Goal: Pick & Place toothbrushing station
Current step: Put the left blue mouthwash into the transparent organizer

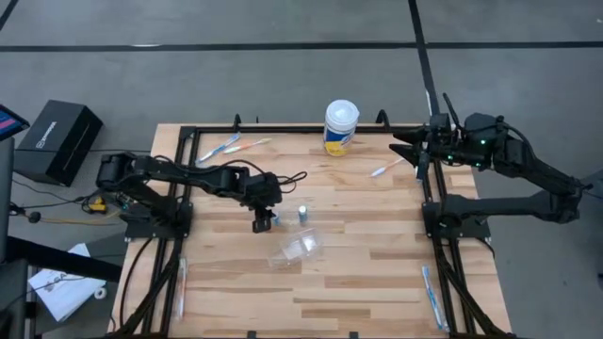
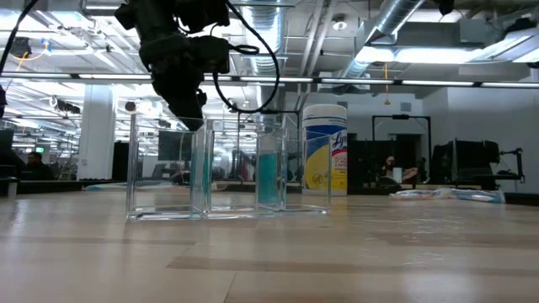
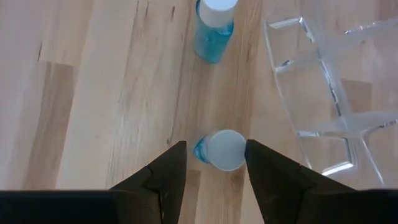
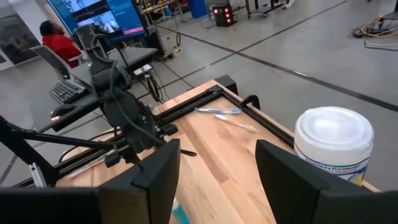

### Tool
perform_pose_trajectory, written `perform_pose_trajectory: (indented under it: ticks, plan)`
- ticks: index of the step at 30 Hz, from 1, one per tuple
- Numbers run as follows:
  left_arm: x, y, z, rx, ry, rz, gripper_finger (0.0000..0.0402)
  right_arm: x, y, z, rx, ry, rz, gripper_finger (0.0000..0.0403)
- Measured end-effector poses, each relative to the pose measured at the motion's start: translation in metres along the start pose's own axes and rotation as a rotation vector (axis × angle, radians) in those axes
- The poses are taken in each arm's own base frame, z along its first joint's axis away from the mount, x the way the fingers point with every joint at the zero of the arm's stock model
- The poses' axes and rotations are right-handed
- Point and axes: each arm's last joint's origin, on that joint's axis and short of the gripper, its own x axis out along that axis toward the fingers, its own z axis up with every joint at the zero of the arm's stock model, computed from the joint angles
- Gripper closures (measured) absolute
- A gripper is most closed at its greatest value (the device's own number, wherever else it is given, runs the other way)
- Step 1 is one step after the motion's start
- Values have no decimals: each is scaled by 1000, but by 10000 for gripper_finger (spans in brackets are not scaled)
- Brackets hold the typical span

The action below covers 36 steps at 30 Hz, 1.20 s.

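1. My left gripper (image 3: 211, 165) hangs over the middle of the table (image 1: 377, 273), pointing down, fingers spread.
2. A small blue bottle (image 3: 219, 150) stands upright by those fingers; I cannot tell whether they touch it.
3. A second blue bottle (image 3: 213, 28) stands just beyond, and the clear organizer (image 3: 333, 93) lies beside both.
4. My right gripper (image 4: 217, 168) waits at the table's far right edge, fingers spread and empty, near the wipes canister (image 1: 341, 126).
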Motion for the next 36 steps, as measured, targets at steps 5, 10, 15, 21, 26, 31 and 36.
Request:
perform_pose_trajectory:
  ticks: [5,10,15,21,26,31,36]
  plan:
    - [1,0,0,-1,0,-1,243,0,0,0,0,1,0,202]
    - [1,-1,0,-5,7,-28,243,0,0,0,-6,0,0,202]
    - [-1,-1,-1,-11,9,-42,243,0,0,0,-13,0,0,202]
    - [-1,-1,-1,-14,8,-46,243,0,0,0,-16,0,0,202]
    - [-1,-2,-1,-16,7,-67,243,0,0,0,-9,-1,1,202]
    - [-9,-3,0,-15,-16,-107,243,0,1,2,-6,-20,7,202]
    - [-15,0,0,-22,-34,-88,243,0,1,4,-5,-36,11,202]
